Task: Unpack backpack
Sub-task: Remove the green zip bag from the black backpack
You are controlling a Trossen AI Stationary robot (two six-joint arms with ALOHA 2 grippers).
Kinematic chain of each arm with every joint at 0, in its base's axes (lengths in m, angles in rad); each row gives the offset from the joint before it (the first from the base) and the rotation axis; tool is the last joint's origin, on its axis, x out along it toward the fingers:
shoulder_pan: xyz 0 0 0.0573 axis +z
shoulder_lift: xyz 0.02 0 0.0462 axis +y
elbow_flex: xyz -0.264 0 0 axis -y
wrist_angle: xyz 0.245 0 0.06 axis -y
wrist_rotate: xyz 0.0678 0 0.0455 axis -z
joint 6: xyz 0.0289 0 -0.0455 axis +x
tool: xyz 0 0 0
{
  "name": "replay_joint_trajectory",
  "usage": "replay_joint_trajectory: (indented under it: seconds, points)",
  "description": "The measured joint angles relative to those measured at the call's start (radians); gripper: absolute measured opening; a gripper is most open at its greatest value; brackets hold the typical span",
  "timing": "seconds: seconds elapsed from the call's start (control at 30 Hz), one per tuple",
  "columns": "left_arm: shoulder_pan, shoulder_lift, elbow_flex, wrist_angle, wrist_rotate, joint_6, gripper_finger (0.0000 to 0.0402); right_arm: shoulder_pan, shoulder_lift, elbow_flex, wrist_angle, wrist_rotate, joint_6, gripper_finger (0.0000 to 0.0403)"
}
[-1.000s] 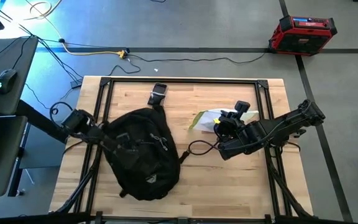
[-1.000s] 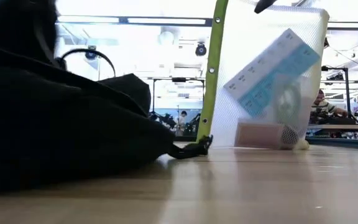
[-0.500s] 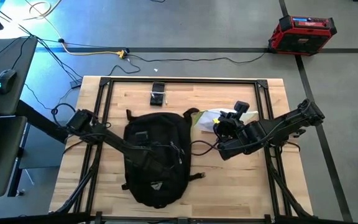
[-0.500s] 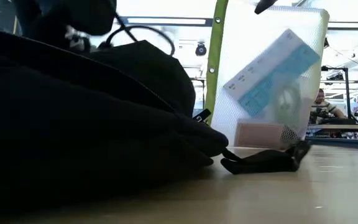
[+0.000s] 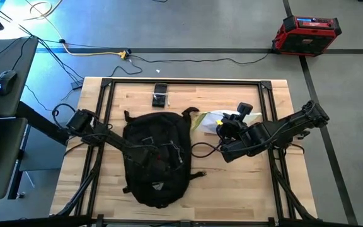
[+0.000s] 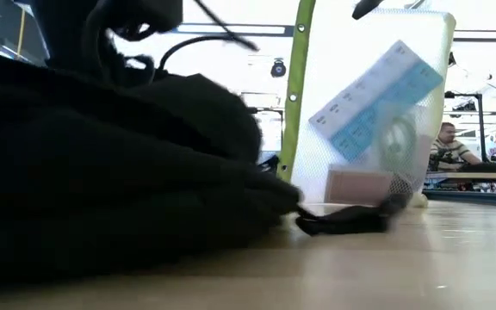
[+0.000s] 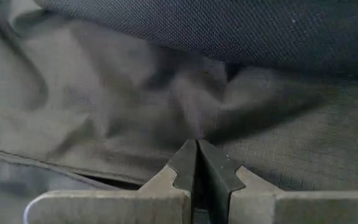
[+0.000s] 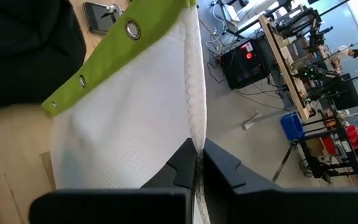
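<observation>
Your large black fabric backpack (image 5: 156, 161) lay lengthwise front-to-back, logo end toward the table's near edge. Left gripper (image 7: 196, 163) was pinched on its fabric; right gripper (image 8: 197, 163) clamped the translucent yellow-trimmed pouch (image 8: 129, 124).

The left gripper (image 7: 196, 163) reaches in from the left, fingers pressed together; the right gripper (image 8: 196, 163), at centre-right, likewise pinches.

Wood table (image 5: 232, 189) with black frame rails. On it: black backpack (image 5: 156, 167) left of centre, strap end (image 6: 343, 221) trailing toward the pouch (image 5: 214, 120). Pouch stands upright right of centre, bottom edge on the wood. Small dark device (image 5: 160, 96) near the far edge, behind the backpack.
</observation>
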Motion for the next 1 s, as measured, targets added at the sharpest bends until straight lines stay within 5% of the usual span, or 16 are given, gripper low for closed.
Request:
replay_joint_trajectory:
  seconds: [0.43,0.73,1.0]
  points:
    - [-0.015,-0.001,-0.059,-0.465,-0.079,-0.094,0.0,0.02,0.0,0.0,0.001,0.006,0.028,0.0]
    - [-0.142,-0.028,0.242,-0.665,-0.141,-0.248,0.0,0.106,0.014,0.0,0.061,-0.132,0.044,0.0]
    - [-0.26,-0.029,0.465,-0.573,-0.429,-0.207,0.0,0.194,0.181,0.0,0.275,-0.333,-0.025,0.0]
